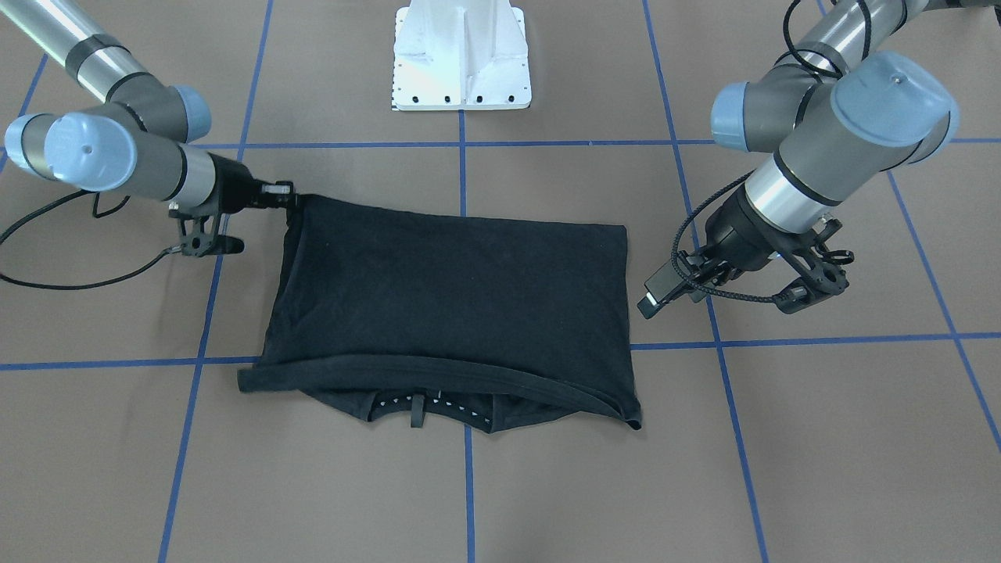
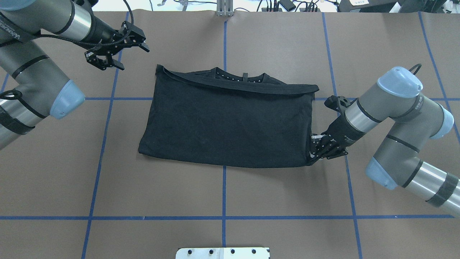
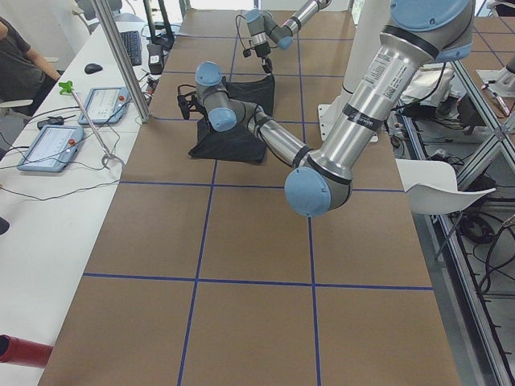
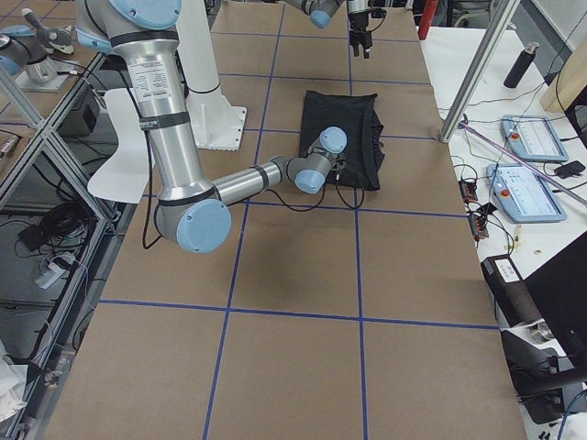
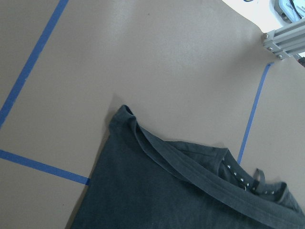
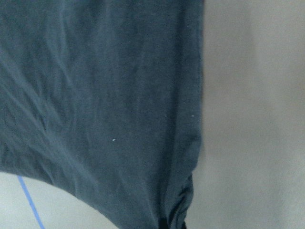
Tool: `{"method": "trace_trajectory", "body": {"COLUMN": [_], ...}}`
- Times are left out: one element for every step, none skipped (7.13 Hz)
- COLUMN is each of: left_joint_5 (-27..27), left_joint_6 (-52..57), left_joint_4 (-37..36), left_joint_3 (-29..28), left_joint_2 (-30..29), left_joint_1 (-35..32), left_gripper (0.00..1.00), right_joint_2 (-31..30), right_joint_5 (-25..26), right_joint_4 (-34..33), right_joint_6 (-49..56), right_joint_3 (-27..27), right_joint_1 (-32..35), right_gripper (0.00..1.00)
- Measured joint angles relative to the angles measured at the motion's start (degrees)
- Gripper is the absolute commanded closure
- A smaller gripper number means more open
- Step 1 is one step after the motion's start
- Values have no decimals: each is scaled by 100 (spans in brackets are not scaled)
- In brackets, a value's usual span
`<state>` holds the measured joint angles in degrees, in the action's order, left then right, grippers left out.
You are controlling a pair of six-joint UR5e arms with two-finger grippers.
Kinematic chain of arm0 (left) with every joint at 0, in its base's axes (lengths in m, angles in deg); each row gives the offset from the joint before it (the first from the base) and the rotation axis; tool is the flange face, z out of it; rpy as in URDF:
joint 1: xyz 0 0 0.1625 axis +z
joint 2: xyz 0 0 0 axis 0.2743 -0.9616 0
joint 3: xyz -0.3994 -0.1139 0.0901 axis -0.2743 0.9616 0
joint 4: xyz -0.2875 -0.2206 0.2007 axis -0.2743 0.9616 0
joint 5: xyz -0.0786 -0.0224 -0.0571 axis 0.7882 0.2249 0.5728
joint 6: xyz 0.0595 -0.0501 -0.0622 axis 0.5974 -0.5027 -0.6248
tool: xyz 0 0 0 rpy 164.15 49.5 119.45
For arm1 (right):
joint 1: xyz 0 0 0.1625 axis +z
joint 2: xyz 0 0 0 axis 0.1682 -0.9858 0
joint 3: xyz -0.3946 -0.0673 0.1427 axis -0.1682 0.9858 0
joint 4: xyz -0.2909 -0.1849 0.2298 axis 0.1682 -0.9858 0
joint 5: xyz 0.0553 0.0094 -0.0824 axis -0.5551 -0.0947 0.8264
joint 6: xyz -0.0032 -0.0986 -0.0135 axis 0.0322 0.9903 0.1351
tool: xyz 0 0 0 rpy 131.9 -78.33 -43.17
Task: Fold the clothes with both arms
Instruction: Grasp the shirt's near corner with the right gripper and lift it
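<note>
The black T-shirt [image 1: 453, 289] lies folded, plain side up, mid-table, with its collar at the edge far from the robot. It also shows in the overhead view [image 2: 226, 126] and both wrist views [image 5: 181, 191] [image 6: 95, 95]. My right gripper [image 2: 313, 147] is shut on the shirt's near right corner and pulls it slightly taut; it also shows in the front view [image 1: 291, 195]. My left gripper [image 2: 138, 39] is open and empty. It hovers beyond the shirt's far left corner, apart from the cloth, and shows in the front view [image 1: 655, 293] too.
The white base pedestal [image 1: 461, 55] stands at the robot's side of the table. Blue tape lines cross the brown table top. A side bench with tablets [image 3: 48, 145] and a seated person [image 3: 12, 56] is along the far edge.
</note>
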<state>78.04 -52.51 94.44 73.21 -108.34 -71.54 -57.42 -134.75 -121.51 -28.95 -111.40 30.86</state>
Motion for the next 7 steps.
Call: {"method": "trace_trajectory", "body": {"left_joint_5": [1,1,1,3,7,11,15], "left_joint_6": [0,0,0,0,0,0,0], "left_joint_4": [-59,-140,-184,-200,-205,-208,-208], "left_joint_3": [54,116,155,169,173,173,173], "left_joint_2": [4,9,13,15,16,20,23], "left_joint_1": [-1,-1,-1,3,9,16,23], "left_gripper": [0,0,0,0,0,0,0], "right_joint_2": [-14,16,134,339,532,644,684], "right_joint_5": [-152,-269,-335,-342,-326,-341,-384], "right_joint_4": [13,26,29,29,25,14,-2], "right_joint_6": [-3,-28,-189,-518,-835,-1029,-1131], "right_joint_3": [-212,-404,-554,-624,-645,-643,-633], "right_joint_1": [-250,-537,-875,-1171,-1409,-1563,-1627], "right_gripper": [100,100,100,100,67,1,0]}}
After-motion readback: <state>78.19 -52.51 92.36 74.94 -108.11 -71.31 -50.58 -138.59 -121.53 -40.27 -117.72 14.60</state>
